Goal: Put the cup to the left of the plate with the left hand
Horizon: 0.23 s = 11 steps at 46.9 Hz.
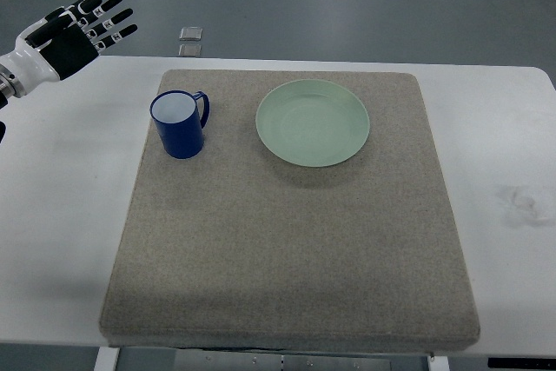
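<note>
while my left hand (74,28) hung off the table's (61,180) far-left corner, fingers spread & holding nothing, blue cup (180,124) stood upright left of plate (313,122) on mat (287,241), w/ bare mat nearer me.

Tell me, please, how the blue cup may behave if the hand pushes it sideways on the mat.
The blue cup looks rigid and glossy, so probably slippery to fingers. It stands upright and taller than wide on the felt-like mat, so a high push may tip rather than slide it.
</note>
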Motion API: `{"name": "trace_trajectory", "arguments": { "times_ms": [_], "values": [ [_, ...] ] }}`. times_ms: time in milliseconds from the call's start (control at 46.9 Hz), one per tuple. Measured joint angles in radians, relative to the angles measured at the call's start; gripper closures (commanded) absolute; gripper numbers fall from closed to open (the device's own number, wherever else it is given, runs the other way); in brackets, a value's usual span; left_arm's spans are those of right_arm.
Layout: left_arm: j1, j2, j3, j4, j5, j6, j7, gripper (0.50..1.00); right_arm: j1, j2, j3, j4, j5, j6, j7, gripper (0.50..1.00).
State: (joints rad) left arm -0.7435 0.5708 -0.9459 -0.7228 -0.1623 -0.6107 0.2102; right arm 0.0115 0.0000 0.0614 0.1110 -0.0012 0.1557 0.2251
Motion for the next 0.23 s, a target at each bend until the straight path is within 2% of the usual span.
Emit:
{"name": "trace_trajectory", "arguments": {
  "times_ms": [235],
  "values": [
    [0.008,0.0,-0.001,-0.002,0.001,0.0,0.0,0.5,0.001,0.0,0.0,0.01,0.002,0.0,0.0,0.568]
  ]
}}
